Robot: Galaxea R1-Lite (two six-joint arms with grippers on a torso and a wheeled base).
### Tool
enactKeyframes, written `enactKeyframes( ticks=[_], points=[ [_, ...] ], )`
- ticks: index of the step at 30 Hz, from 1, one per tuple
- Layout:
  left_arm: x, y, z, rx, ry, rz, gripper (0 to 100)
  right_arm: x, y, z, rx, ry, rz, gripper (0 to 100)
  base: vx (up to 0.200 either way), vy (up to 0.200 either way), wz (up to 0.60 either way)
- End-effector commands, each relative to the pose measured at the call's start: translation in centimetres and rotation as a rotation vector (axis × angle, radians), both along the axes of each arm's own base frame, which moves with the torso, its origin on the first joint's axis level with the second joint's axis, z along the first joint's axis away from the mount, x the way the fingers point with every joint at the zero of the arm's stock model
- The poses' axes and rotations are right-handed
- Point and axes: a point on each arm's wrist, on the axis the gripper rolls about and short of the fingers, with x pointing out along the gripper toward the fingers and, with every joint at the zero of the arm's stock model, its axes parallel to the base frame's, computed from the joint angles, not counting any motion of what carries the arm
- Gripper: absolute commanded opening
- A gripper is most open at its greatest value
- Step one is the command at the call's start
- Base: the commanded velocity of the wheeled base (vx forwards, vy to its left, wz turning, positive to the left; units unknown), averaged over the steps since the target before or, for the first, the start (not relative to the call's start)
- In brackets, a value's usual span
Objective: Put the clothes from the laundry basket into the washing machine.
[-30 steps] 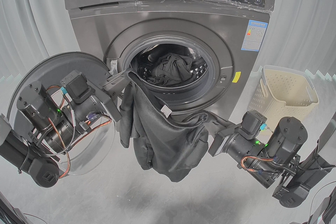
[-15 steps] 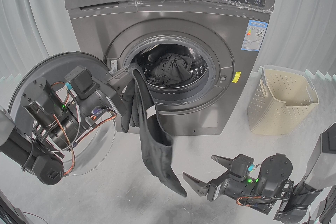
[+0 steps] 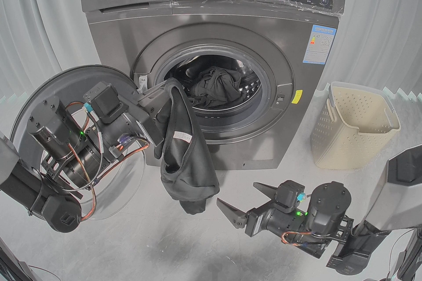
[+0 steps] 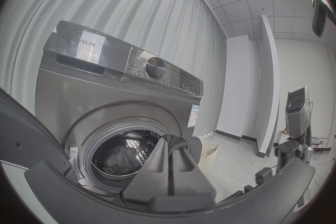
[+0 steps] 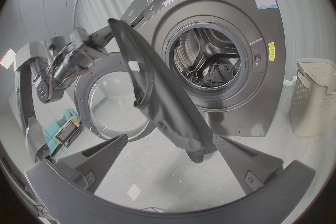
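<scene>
- Blocked at left side of washing machine mouth [image 3: 251,83] by dark garment [image 3: 187,159] hanging from left gripper [image 3: 168,87].
- Open at right side, above clothes pile [image 3: 215,85] inside.
- Free over floor [image 3: 167,242] around right gripper [image 3: 237,194]; hemmed by door [image 3: 66,84] left, laundry basket [image 3: 356,128] far right.

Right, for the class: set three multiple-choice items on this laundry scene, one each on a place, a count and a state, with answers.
1. Where is the laundry basket?
A) on the floor, right of the washing machine
B) on top of the machine
C) on a table

2. How many claws grip the hanging dark garment?
A) none
B) one
C) two

3. The right claw is:
A) open
B) shut on the garment
C) shut on the basket

Answers:
1 A, it stands on the floor beside the machine.
2 B, the left claw alone pinches it.
3 A, it is spread wide and empty.
</scene>
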Motion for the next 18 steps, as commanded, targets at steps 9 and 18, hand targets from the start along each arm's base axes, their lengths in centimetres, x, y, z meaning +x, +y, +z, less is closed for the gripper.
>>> enactKeyframes(
  ticks=[9, 18],
  points=[
    [-0.3, -0.5, 0.2, -0.005, -0.009, -0.022, 0, 5.3, 1.8, -5.9, -0.089, 0.038, -0.012, 100, 0.000, 0.000, 0.00],
    [-0.5, -0.9, 0.1, -0.002, -0.007, -0.035, 0, 6.8, 3.9, -7.2, -0.107, -0.023, 0.032, 100, 0.000, 0.000, 0.00]
  ],
)
